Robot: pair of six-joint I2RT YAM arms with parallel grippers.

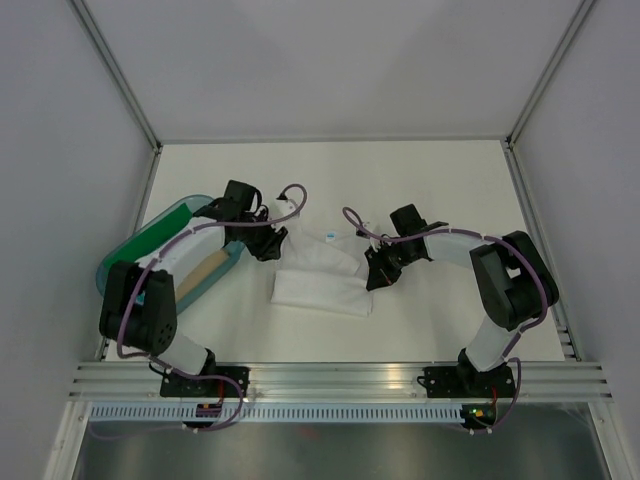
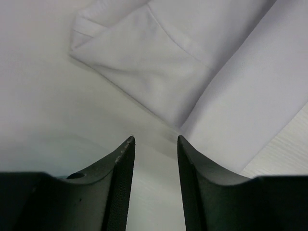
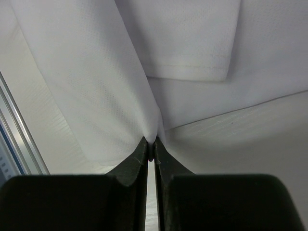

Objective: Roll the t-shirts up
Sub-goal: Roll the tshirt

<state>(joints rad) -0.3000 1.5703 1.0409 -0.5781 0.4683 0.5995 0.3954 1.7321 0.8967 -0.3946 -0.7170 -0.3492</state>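
Pinching a fold of the white shirt (image 1: 318, 287), which lies mid-frame in the top view, the right gripper (image 3: 150, 146) should pull gently taut while the left gripper (image 2: 155, 141), jaws apart and empty at its upper-left edge, takes hold.

The left arm (image 1: 140, 305) bends out to the left, then reaches inward. Its gripper (image 2: 155, 139) has the jaws apart, with nothing between them. The right arm (image 1: 510, 275) bends the opposite way. Its gripper (image 3: 150, 144) has the jaws almost together, pinching the shirt (image 3: 96, 72).
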